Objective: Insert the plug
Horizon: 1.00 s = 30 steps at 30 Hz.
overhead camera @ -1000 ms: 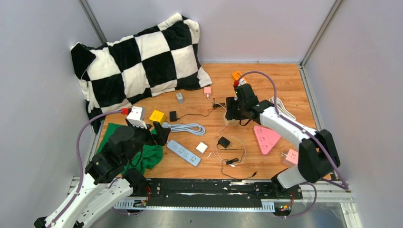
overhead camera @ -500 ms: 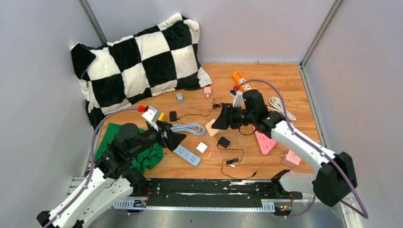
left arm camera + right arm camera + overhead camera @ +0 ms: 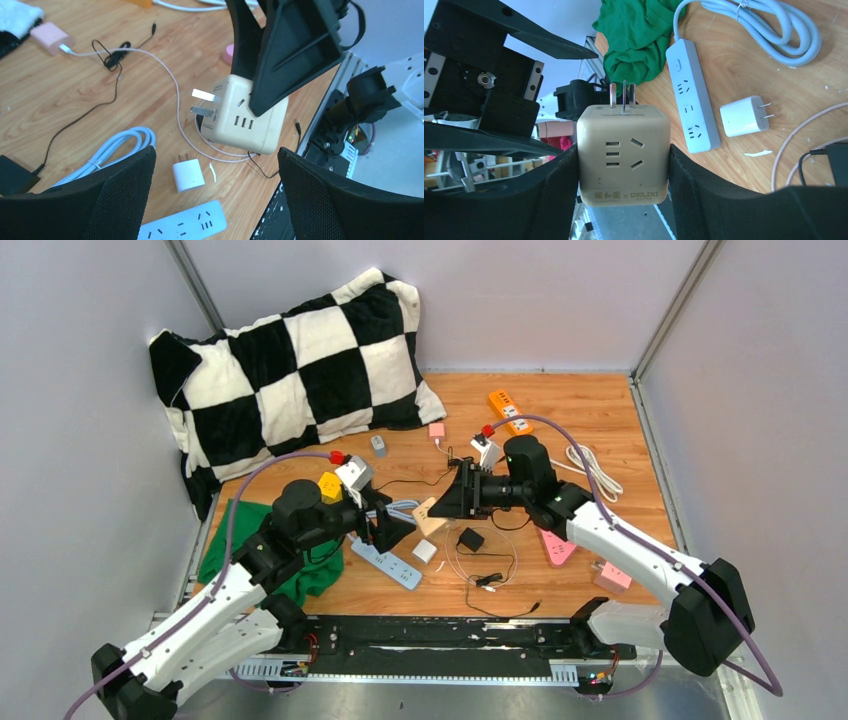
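Observation:
My right gripper (image 3: pixel 443 504) is shut on a beige cube socket adapter (image 3: pixel 428 516) and holds it above the table, its plug prongs pointing left. In the right wrist view the cube (image 3: pixel 623 150) sits between both pads, prongs up. My left gripper (image 3: pixel 390 528) is open and empty, just left of the cube. It hovers over a light grey power strip (image 3: pixel 390 562) and a small white charger (image 3: pixel 425 551). In the left wrist view the cube (image 3: pixel 245 117) hangs ahead of my open fingers (image 3: pixel 125 200), above the charger (image 3: pixel 188 175) and the strip (image 3: pixel 182 227).
A checkered pillow (image 3: pixel 300 360) fills the back left and a green cloth (image 3: pixel 300 565) lies at the front left. A coiled pale cable (image 3: pixel 400 508), black adapter (image 3: pixel 470 538), thin cables, pink triangular strip (image 3: pixel 555 540), orange strip (image 3: pixel 507 405), yellow cube (image 3: pixel 330 485) and pink cube (image 3: pixel 612 575) lie around.
My right gripper has carried the beige cube left and forward, towards the left gripper. My left arm has swung right from the green cloth to above the grey power strip.

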Each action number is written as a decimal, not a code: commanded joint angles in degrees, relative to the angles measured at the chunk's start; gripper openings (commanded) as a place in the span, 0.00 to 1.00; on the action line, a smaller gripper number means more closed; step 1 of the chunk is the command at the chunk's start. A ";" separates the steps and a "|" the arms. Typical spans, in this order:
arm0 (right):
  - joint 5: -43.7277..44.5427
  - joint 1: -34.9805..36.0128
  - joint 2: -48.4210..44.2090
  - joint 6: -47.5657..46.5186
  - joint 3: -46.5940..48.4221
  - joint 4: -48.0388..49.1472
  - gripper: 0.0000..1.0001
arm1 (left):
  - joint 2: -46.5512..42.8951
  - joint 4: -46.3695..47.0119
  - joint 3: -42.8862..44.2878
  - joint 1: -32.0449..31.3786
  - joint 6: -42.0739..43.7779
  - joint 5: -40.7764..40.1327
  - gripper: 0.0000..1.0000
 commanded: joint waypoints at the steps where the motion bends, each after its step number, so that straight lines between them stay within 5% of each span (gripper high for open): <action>1: 0.04 0.82 -2.13 7.09 -2.61 7.77 0.29 | 1.44 3.47 1.32 -1.32 2.48 2.45 0.94; 19: -1.22 2.31 -1.32 10.81 -4.30 11.89 0.30 | 7.80 1.99 4.79 -11.30 11.62 -6.24 0.91; 22: -1.31 2.41 -1.78 10.70 -4.39 11.83 0.30 | 7.41 2.38 4.70 -11.64 11.98 -7.00 0.83; 30: 0.21 2.49 -3.10 8.66 -5.06 10.16 0.30 | 5.59 4.30 3.45 -11.62 8.98 -6.60 0.41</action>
